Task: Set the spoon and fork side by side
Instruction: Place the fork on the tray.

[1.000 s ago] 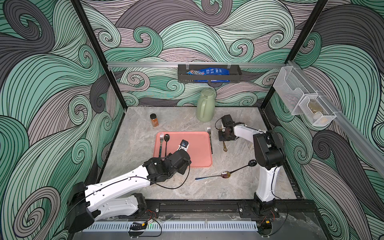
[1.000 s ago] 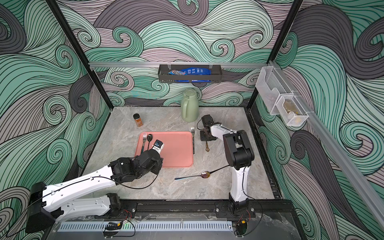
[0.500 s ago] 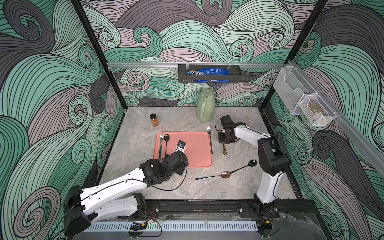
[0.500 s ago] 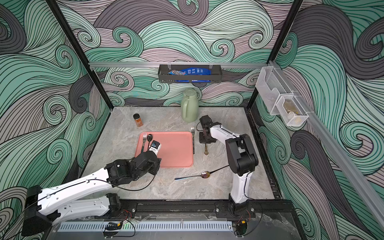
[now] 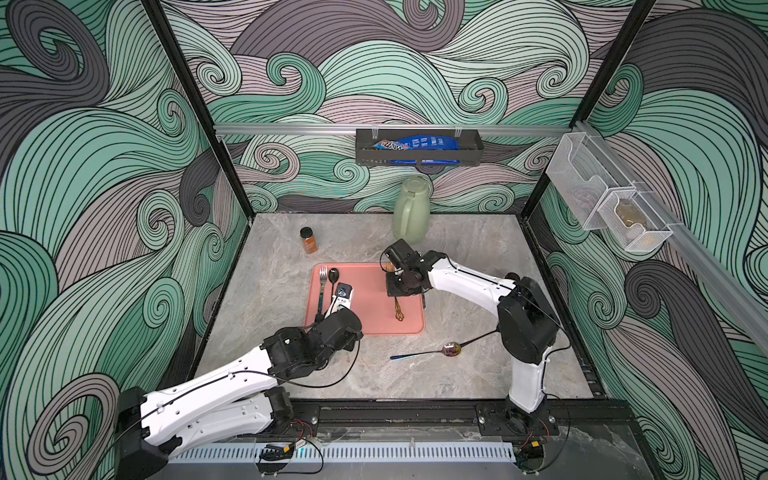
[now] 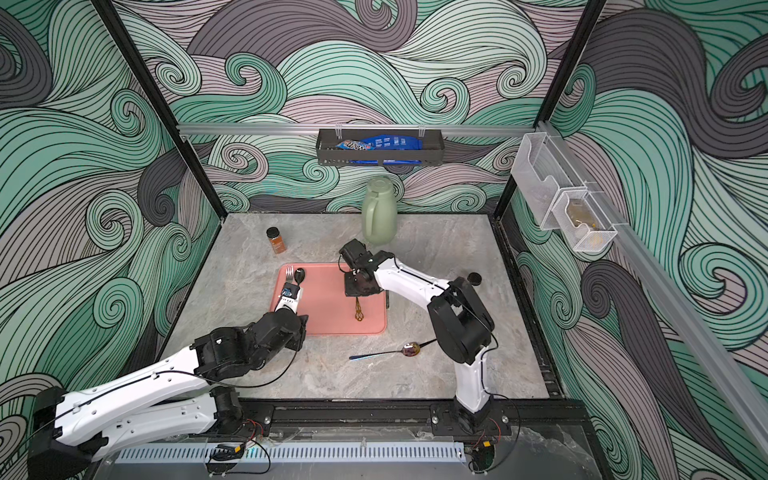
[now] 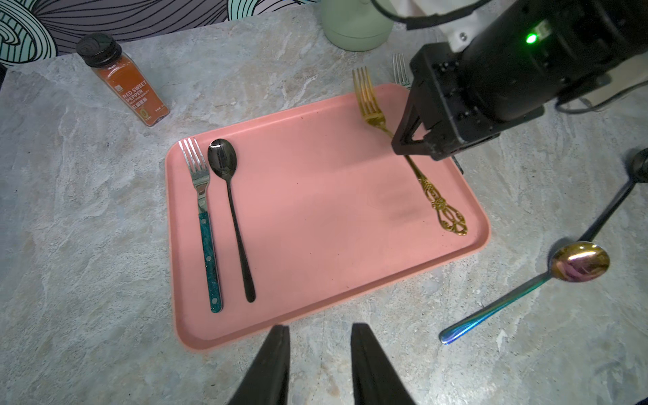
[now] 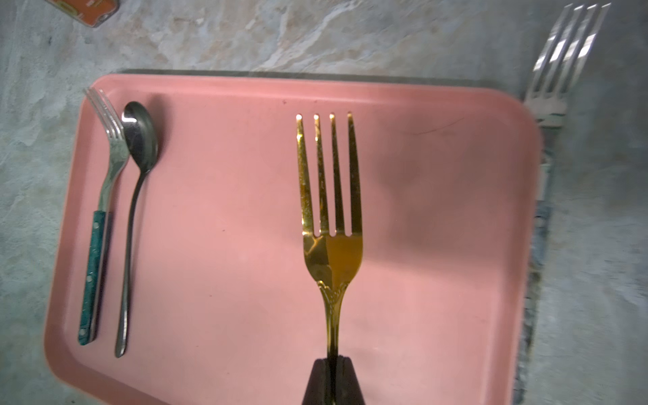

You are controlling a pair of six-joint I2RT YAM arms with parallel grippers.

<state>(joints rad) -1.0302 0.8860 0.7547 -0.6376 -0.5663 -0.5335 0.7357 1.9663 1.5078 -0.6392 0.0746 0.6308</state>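
Right wrist view looks straight down the gold fork (image 8: 331, 224). Its slim neck is pinched between the 2 fingers of the right gripper (image 8: 332, 361), which press tight on the metal just behind the head, and its 4 tines point toward the far rim of the pink tray (image 8: 228, 210). Seen from the left wrist, this fork slants over the tray's right part, tines raised above the far rim and the ornate handle end low near the front right corner; whether that end touches the tray cannot be told. On the tray's left part a teal-handled fork (image 8: 93, 273) and a black spoon (image 8: 131, 228) lie flat, parallel and just beside each other, heads toward the far rim. A steel fork (image 8: 557, 63) lies on the marble table (image 8: 350, 35) just outside the tray's right rim. The left gripper (image 7: 319, 326) hangs over the table at the tray's near rim, its 2 fingers spread with nothing between them. An iridescent spoon (image 7: 578, 261) rests on the table right of the tray, apart from it, and a dark long-handled spoon (image 7: 610, 207) lies just beyond it. A red sweet pepper bottle (image 7: 126, 87) stands past the tray's far left corner, and a pale green jug (image 7: 354, 24) stands at the back.
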